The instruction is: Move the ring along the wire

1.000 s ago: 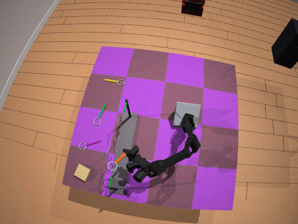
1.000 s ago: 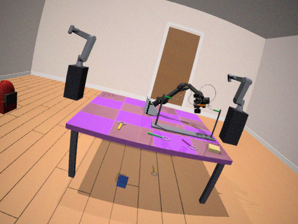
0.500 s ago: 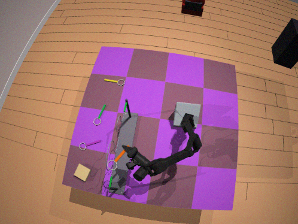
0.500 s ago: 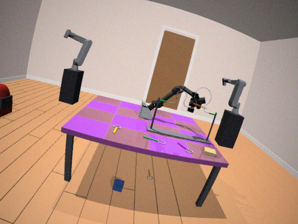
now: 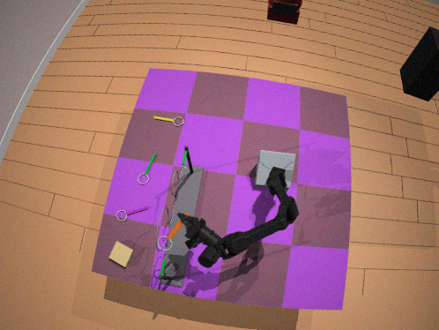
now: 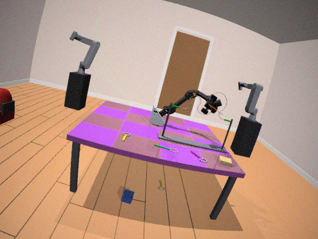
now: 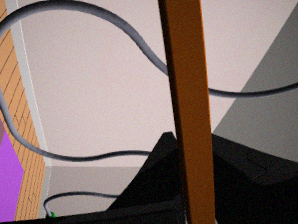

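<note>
Gripper (image 5: 183, 219) (image 6: 213, 107) (image 7: 180, 139) found closed on the orange handle (image 5: 177, 228) (image 6: 212, 108) (image 7: 186, 90), arm (image 5: 257, 230) (image 6: 192, 92) reaching out from its base, elbow bent, wrist raised beside the wire (image 5: 158, 227) (image 6: 227, 103) (image 7: 107, 16). The ring (image 5: 158, 243) is off the nearer green part (image 5: 163, 266) (image 6: 227, 120), early in the carry; it appears threaded, though clearance cannot be confirmed. Next move calls for centring and turning it with each bend toward the far green part (image 5: 184, 157) (image 6: 175, 106).
</note>
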You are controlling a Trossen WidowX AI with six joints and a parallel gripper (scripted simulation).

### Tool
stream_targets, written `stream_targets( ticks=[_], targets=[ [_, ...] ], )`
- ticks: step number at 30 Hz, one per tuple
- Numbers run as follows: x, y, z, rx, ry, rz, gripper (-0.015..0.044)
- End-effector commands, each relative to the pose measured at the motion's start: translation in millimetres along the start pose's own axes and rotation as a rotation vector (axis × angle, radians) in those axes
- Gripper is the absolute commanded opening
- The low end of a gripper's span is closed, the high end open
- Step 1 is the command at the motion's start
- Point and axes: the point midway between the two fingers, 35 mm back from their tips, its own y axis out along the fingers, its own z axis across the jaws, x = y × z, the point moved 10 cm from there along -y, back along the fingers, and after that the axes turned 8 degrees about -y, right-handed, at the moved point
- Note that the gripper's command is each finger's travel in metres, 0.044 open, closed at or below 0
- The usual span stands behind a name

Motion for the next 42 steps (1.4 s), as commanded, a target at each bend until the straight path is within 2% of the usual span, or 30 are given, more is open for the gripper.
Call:
stream_targets(
  ticks=[1, 10, 21, 42],
  targets=[
    [-1.6, -0.9, -10.5, -0.046, -0.071, 0.011, -0.0150],
    [-8.5, 7.4, -29.9, -0.122, -0.220, -0.057, -0.0150],
    [-5.4, 4.3, -48.1, -0.170, -0.318, -0.053, -0.0150],
    [-2.6, 1.7, -60.5, -0.113, -0.213, -0.060, -0.0150]
  ],
)
